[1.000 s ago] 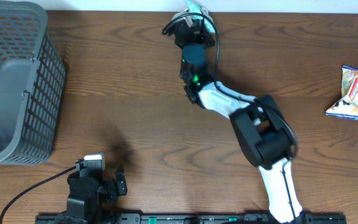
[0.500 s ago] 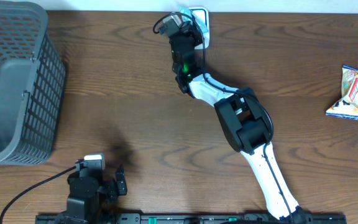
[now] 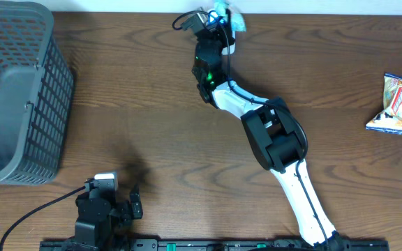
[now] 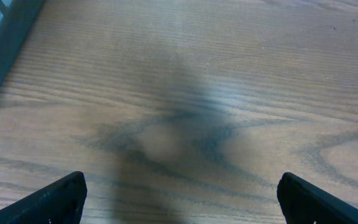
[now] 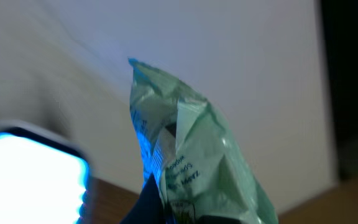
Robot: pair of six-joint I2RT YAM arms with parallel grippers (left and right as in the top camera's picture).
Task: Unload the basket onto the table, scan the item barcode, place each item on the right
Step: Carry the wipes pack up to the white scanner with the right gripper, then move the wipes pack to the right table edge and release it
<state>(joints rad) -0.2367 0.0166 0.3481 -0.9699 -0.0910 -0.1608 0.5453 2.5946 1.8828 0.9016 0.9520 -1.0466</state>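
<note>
Done: right gripper (image 3: 216, 19) is clamping the green packet (image 5: 188, 155) shut, holding it at upper centre.
Remaining: probably presenting its barcode to the glowing scanner (image 5: 33, 171); no barcode is showing.
Left gripper (image 4: 182, 199): idling wide open, empty.

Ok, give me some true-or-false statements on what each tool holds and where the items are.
The right tool is shut on a pale green crinkly packet. True.
The left tool grips a packet. False: it is open and empty above the brown wooden table.
The green packet lies inside the grey plastic mesh basket. False: the right tool holds it at the table's far edge, away from the basket.
An orange-and-white snack bag lies at the table's edge, apart from both arms. True.
</note>
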